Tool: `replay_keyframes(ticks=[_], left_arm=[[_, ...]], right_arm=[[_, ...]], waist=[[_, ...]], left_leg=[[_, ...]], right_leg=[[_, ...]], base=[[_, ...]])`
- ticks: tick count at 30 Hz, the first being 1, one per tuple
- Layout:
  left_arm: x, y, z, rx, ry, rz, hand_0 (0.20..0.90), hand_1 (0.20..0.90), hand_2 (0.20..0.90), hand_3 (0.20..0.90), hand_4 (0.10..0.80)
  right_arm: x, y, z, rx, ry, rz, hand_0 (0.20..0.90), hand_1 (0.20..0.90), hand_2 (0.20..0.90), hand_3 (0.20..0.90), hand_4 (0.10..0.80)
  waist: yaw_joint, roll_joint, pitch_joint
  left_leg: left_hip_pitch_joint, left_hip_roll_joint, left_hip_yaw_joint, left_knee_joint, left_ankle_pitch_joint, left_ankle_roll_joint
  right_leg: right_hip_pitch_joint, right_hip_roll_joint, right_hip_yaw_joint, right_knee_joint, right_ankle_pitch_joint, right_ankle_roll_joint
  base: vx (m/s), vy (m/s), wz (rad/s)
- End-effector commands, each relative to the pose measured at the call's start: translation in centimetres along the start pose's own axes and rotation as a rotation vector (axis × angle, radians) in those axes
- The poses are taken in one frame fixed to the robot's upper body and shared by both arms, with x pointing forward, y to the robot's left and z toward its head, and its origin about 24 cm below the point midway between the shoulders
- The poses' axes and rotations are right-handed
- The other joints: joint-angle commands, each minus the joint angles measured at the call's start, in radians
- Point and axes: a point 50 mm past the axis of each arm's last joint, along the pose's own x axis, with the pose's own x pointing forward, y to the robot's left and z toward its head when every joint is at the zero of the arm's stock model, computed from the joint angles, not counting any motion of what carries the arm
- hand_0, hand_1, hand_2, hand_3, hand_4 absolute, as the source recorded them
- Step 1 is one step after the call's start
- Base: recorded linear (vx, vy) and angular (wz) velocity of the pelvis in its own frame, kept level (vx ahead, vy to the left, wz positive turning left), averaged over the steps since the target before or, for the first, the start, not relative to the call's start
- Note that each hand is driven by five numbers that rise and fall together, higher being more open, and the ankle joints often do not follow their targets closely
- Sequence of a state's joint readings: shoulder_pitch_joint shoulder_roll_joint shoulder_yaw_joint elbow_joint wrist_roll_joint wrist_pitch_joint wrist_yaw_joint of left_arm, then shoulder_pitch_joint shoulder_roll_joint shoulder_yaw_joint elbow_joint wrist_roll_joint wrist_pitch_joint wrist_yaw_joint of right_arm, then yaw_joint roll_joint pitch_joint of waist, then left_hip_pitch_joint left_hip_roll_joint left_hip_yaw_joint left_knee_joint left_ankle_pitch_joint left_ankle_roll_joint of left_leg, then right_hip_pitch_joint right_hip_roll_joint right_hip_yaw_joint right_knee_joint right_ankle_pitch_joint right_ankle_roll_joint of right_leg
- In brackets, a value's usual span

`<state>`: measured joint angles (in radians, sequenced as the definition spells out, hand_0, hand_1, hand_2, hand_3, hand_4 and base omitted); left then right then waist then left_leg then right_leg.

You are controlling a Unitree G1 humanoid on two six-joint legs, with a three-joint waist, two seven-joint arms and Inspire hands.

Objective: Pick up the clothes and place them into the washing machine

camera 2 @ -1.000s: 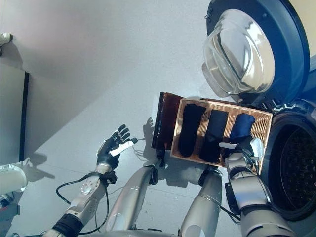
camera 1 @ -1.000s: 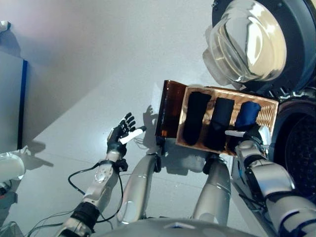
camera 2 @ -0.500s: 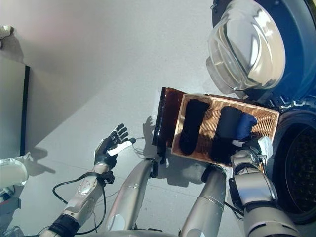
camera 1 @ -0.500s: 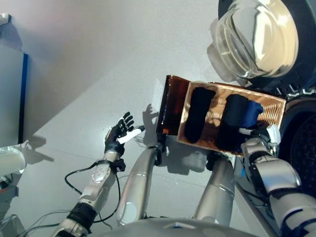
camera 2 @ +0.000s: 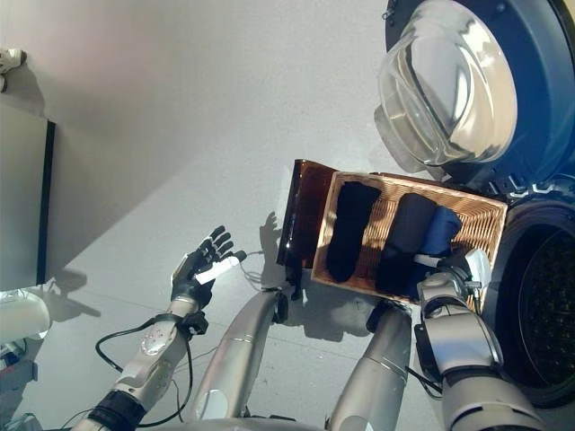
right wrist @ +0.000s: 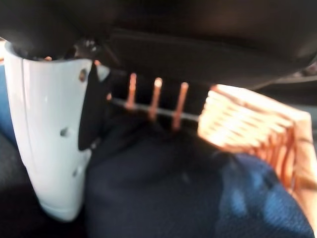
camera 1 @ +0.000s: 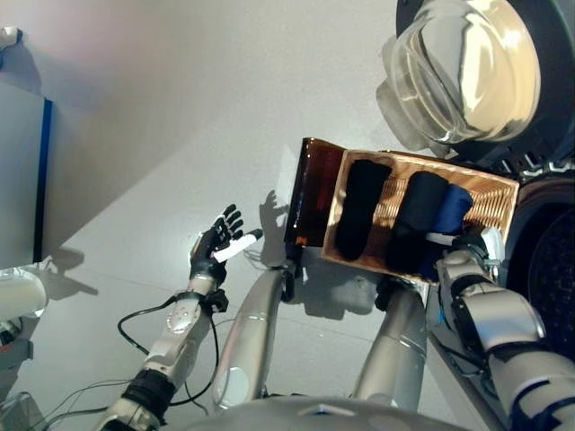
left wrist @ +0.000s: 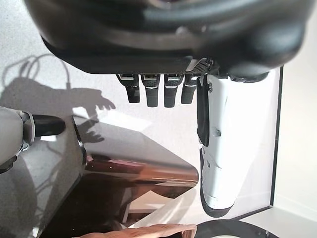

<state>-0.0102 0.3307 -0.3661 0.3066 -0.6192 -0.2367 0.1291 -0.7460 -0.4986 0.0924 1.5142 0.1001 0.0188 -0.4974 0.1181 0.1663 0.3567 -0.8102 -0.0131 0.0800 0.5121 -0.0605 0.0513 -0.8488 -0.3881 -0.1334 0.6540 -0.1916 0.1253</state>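
Note:
A shallow wicker basket [camera 1: 490,205] rests on a dark brown box [camera 1: 314,193] beside the washing machine. In it lie a black cloth [camera 1: 359,211], a dark navy cloth [camera 1: 415,215] and a blue cloth [camera 1: 452,206], the last two side by side. My right hand [camera 1: 465,256] is at the basket's near rim. In the right wrist view its white thumb [right wrist: 49,134] presses the blue cloth [right wrist: 163,188], which bunches in the hand. My left hand [camera 1: 216,247] is open and empty over the floor, fingers straight [left wrist: 153,89].
The washing machine's round glass door [camera 1: 458,67] stands open above the basket. The dark drum opening [camera 2: 539,314] is right of the basket, beside my right arm. A grey cabinet [camera 1: 18,180] stands at the far left.
The navy cloth has slid right against the blue one, leaving a wider gap to the black cloth. My right hand has closed in on the blue cloth's near end. The view has shifted slightly.

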Motion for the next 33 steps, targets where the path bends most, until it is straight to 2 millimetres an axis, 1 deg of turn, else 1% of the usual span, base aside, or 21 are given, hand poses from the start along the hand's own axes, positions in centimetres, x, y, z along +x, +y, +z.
replay_keyframes(ticks=[1,2,3,5,9,12,14,17,18,19,20,21,23,24,26,27,28,31,33], left_arm=[[-0.8,1.6,2.1,-0.007,-0.113,0.028,0.900,0.900,0.900,0.900,0.800],[-0.8,1.7,2.1,-0.010,-0.113,0.037,0.900,0.900,0.900,0.900,0.800],[-0.8,1.9,2.1,-0.014,-0.116,0.047,0.900,0.900,0.900,0.900,0.800],[-0.8,2.1,2.0,-0.026,-0.115,0.068,0.900,0.900,0.900,0.900,0.800],[-1.0,2.6,1.9,-0.050,-0.114,0.099,0.900,0.900,0.900,0.900,0.800],[-1.2,3.0,1.7,-0.069,-0.106,0.118,0.900,0.900,0.900,0.900,0.800],[-1.3,3.2,1.6,-0.080,-0.101,0.126,0.900,0.900,0.900,0.900,0.800],[-1.3,3.3,1.4,-0.102,-0.099,0.141,0.900,0.900,0.900,0.900,0.800],[-1.3,3.4,1.4,-0.117,-0.107,0.154,0.900,0.900,0.900,0.900,0.800],[-1.2,3.3,1.5,-0.126,-0.112,0.158,0.900,0.900,0.900,0.900,0.800],[-1.2,3.4,1.5,-0.125,-0.111,0.158,0.900,0.900,0.900,0.900,0.800],[-1.1,3.2,1.5,-0.143,-0.118,0.167,0.900,0.900,0.900,0.900,0.800],[-0.9,3.0,1.4,-0.153,-0.121,0.168,0.900,0.900,0.900,0.900,0.800],[-0.9,2.9,1.4,-0.156,-0.119,0.167,0.900,0.900,0.900,0.900,0.800],[-0.8,2.7,1.3,-0.170,-0.121,0.168,0.900,0.900,0.900,0.900,0.800],[-0.7,2.7,1.3,-0.170,-0.122,0.168,0.900,0.900,0.900,0.900,0.800],[-0.7,2.3,1.3,-0.179,-0.120,0.158,0.900,0.900,0.900,0.900,0.800],[-0.7,1.9,1.2,-0.187,-0.117,0.140,0.900,0.900,0.900,0.900,0.800],[-0.8,1.7,1.0,-0.184,-0.102,0.126,0.900,0.900,0.900,0.900,0.800]], right_arm=[[1.0,-2.5,-0.5,0.147,0.018,-0.087,0.200,0.200,0.200,0.200,0.300],[1.0,-2.5,-0.5,0.207,0.019,-0.085,0.200,0.200,0.200,0.200,0.300],[1.0,-2.7,-0.3,0.292,0.013,-0.093,0.200,0.200,0.200,0.200,0.300],[1.0,-2.9,-0.3,0.465,0.013,-0.100,0.200,0.200,0.200,0.200,0.300],[0.8,-2.6,-0.9,0.705,0.032,-0.087,0.200,0.200,0.200,0.200,0.300],[0.4,-1.7,-1.4,0.865,0.038,-0.028,0.200,0.200,0.200,0.200,0.300],[0.0,-1.1,-2.2,0.921,0.040,0.000,0.200,0.200,0.200,0.200,0.300],[-0.6,-0.3,-2.8,1.027,0.029,0.037,0.200,0.200,0.200,0.200,0.300],[-1.1,0.2,-2.7,1.119,0.007,0.062,0.200,0.200,0.200,0.200,0.300],[-1.3,0.3,-2.6,1.191,-0.003,0.071,0.200,0.200,0.200,0.200,0.300],[-1.4,0.3,-2.6,1.192,-0.002,0.071,0.200,0.200,0.200,0.200,0.300],[-1.8,0.6,-2.1,1.342,-0.024,0.090,0.200,0.200,0.200,0.200,0.300],[-2.0,0.7,-2.0,1.500,-0.009,0.053,0.200,0.200,0.200,0.200,0.300],[-2.0,0.8,-2.0,1.523,-0.004,0.048,0.200,0.200,0.200,0.200,0.300],[-2.0,0.6,-1.0,1.646,-0.004,0.028,0.200,0.200,0.200,0.200,0.300],[-2.0,0.6,-0.9,1.648,-0.004,0.028,0.200,0.200,0.200,0.200,0.300],[-1.9,0.4,-0.2,1.796,0.022,-0.019,0.200,0.200,0.200,0.200,0.300],[-1.5,-0.2,0.4,1.960,0.066,-0.110,0.200,0.200,0.200,0.200,0.300],[-1.0,-1.0,0.7,2.013,0.080,-0.156,0.200,0.200,0.200,0.200,0.300]], waist=[[-0.006,0.013,-0.040],[-0.011,0.008,-0.040],[-0.019,0.003,-0.036],[-0.033,-0.007,-0.038],[-0.057,-0.025,-0.039],[-0.075,-0.036,-0.040],[-0.088,-0.045,-0.039],[-0.104,-0.054,-0.037],[-0.114,-0.057,-0.036],[-0.119,-0.058,-0.035],[-0.118,-0.058,-0.036],[-0.125,-0.057,-0.033],[-0.128,-0.052,-0.033],[-0.128,-0.051,-0.032],[-0.126,-0.045,-0.033],[-0.125,-0.045,-0.032],[-0.121,-0.036,-0.035],[-0.110,-0.021,-0.041],[-0.101,-0.013,-0.046]], left_leg=[[0.059,0.038,-0.026,0.015,-0.088,-0.080],[0.066,0.039,-0.023,0.008,-0.087,-0.081],[0.063,0.038,-0.013,-0.009,-0.049,-0.076],[0.071,0.042,-0.011,-0.022,-0.048,-0.079],[0.074,0.050,-0.012,-0.016,-0.052,-0.085],[0.074,0.058,-0.012,-0.013,-0.054,-0.091],[0.073,0.064,-0.009,-0.012,-0.053,-0.094],[0.073,0.070,-0.008,-0.008,-0.056,-0.097],[0.073,0.073,-0.007,-0.008,-0.057,-0.098],[0.074,0.074,-0.006,-0.009,-0.057,-0.098],[0.074,0.074,-0.006,-0.009,-0.057,-0.098],[0.077,0.076,-0.004,-0.010,-0.059,-0.099],[0.078,0.076,-0.002,-0.010,-0.063,-0.099],[0.080,0.076,-0.002,-0.009,-0.064,-0.098],[0.079,0.076,-0.002,-0.005,-0.067,-0.098],[0.080,0.076,-0.002,-0.005,-0.067,-0.098],[0.080,0.073,-0.004,-0.004,-0.070,-0.097],[0.077,0.069,-0.006,0.004,-0.077,-0.096],[0.077,0.068,-0.005,0.008,-0.080,-0.095]], right_leg=[[0.076,0.044,0.060,-0.098,0.153,0.024],[0.082,0.045,0.059,-0.104,0.155,0.025],[0.080,0.044,0.050,-0.126,0.190,0.016],[0.088,0.051,0.055,-0.138,0.192,0.018],[0.091,0.059,0.056,-0.135,0.186,0.014],[0.092,0.066,0.057,-0.134,0.184,0.012],[0.092,0.072,0.059,-0.137,0.185,0.011],[0.090,0.079,0.060,-0.138,0.183,0.007],[0.089,0.083,0.062,-0.140,0.182,0.007],[0.087,0.085,0.064,-0.141,0.182,0.007],[0.087,0.085,0.064,-0.140,0.182,0.007],[0.085,0.086,0.064,-0.140,0.181,0.008],[0.087,0.086,0.065,-0.139,0.177,0.010],[0.089,0.086,0.064,-0.139,0.176,0.010],[0.089,0.086,0.065,-0.136,0.172,0.011],[0.089,0.086,0.065,-0.136,0.172,0.011],[0.087,0.085,0.067,-0.128,0.167,0.013],[0.083,0.083,0.069,-0.111,0.154,0.014],[0.081,0.081,0.070,-0.103,0.147,0.015]], base=[[0.020,-0.016,-0.05],[-0.078,-0.009,-0.08],[-0.079,0.002,-0.08],[-0.032,-0.004,-0.06],[-0.001,-0.030,-0.10],[-0.010,-0.027,-0.10],[-0.007,-0.029,-0.10],[-0.006,-0.026,-0.05],[0.004,-0.022,-0.07],[0.006,-0.011,-0.08],[0.010,-0.005,-0.07],[0.009,-0.010,-0.06],[0.016,-0.011,-0.09],[0.016,-0.007,-0.10],[0.015,-0.002,-0.07],[0.000,0.000,0.00],[0.000,0.000,0.00],[0.000,0.000,0.00],[0.000,0.000,0.00]])
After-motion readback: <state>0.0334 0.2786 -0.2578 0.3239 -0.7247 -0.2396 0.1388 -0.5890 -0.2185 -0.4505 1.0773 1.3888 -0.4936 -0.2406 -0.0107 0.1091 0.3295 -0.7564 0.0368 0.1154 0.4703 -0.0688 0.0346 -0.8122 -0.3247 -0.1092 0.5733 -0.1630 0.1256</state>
